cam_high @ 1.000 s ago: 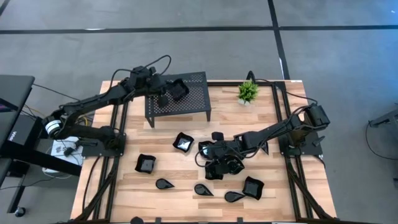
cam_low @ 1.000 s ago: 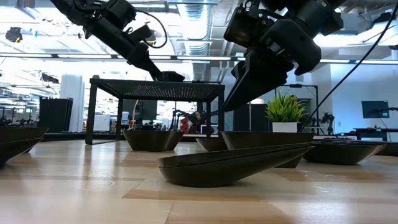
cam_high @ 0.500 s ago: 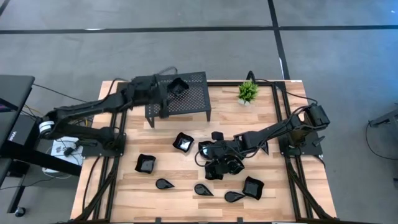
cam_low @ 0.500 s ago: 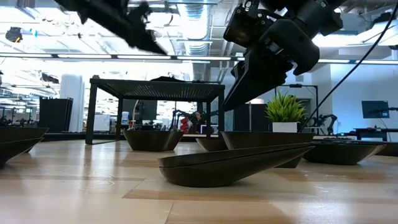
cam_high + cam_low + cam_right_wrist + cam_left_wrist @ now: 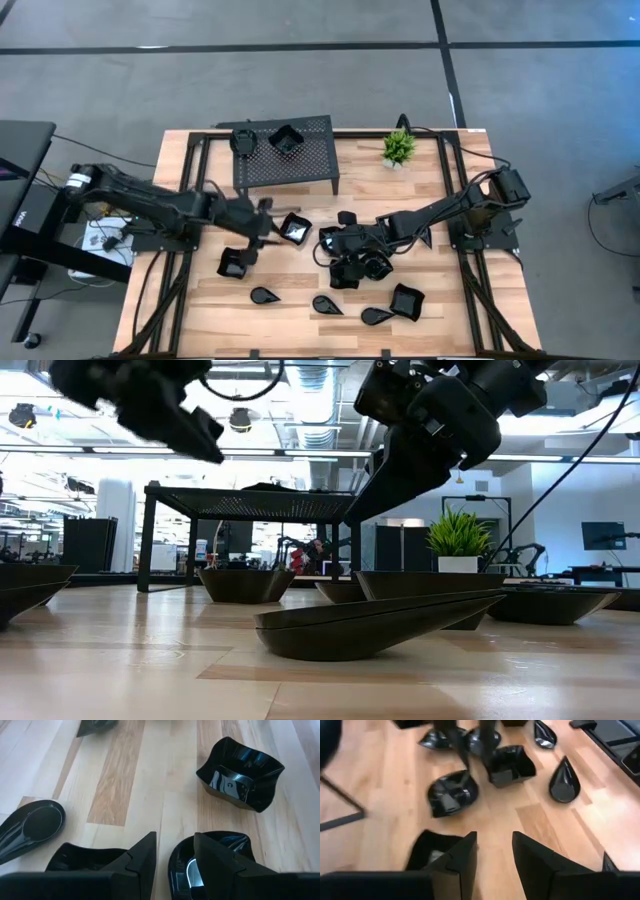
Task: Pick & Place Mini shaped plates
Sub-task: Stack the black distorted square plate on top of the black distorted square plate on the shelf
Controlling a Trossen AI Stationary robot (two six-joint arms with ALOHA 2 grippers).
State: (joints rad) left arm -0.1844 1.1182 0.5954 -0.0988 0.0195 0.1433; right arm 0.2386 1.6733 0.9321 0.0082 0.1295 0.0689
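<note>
Left gripper: mine. It has come off the perforated stand at the tabletop's far edge and now hangs low over the middle-left of the tabletop. The wrist view shows my fingers parted with nothing between them.

What changed: a second ago I was reaching over the stand top with a plate. That square plate on the stand now sits there without me, beside a roundish plate near the stand's far left corner. I judge that delivery done.

Right gripper: it hovers over the plate cluster right of the tabletop's centre, where it was a second ago. Its fingers stand apart, empty as far as I can see.

Plates left on the tabletop: a square plate by my fingers, another square plate nearer the left edge, three teardrop plates along the near edge, one more square plate at the near right, and a few under the right gripper.

Next for me: in my judgement, one of the two square plates close to my fingers is the likely next pick. Glossy wavy rims may slip, so I should grip squarely across a wall.

Bystander: the potted plant stands at the far right, well apart from my work.
</note>
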